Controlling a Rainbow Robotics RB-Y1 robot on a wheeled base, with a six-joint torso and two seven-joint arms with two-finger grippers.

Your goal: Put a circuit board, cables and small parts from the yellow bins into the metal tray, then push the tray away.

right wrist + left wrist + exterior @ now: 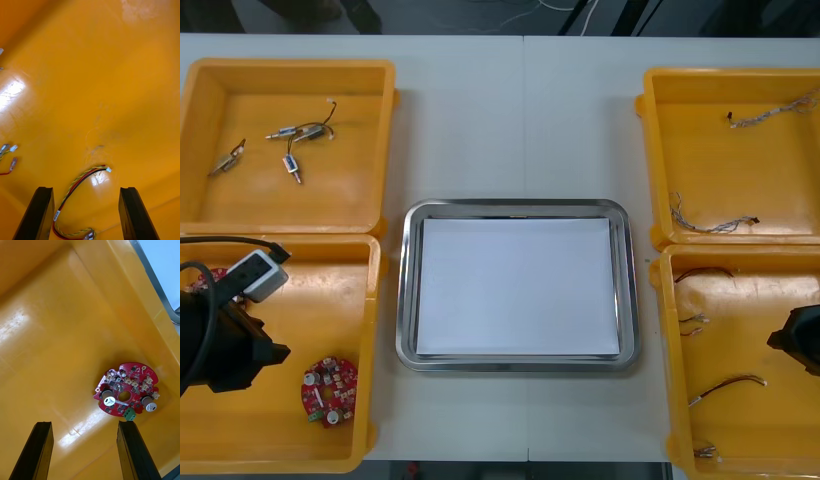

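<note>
A round red circuit board (329,390) lies in the near-left yellow bin (330,290). My left gripper (84,452) hangs open above that bin's floor, with the board (127,392) just beyond its fingertips, nearer one finger (133,450). The left arm (225,340) covers the bin's left part. My right gripper (86,213) is open low over the near-right bin (740,440), and a red and yellow cable (80,183) lies between its fingers. The metal tray (409,300), white inside, holds nothing.
The far-left bin (360,100) holds several small metal parts (298,135). Twisted cables (715,225) lie in the far-right bin (660,150). More red and yellow cables (725,385) lie in the near-right bin. A second red board's edge (212,277) peeks out beside the left arm.
</note>
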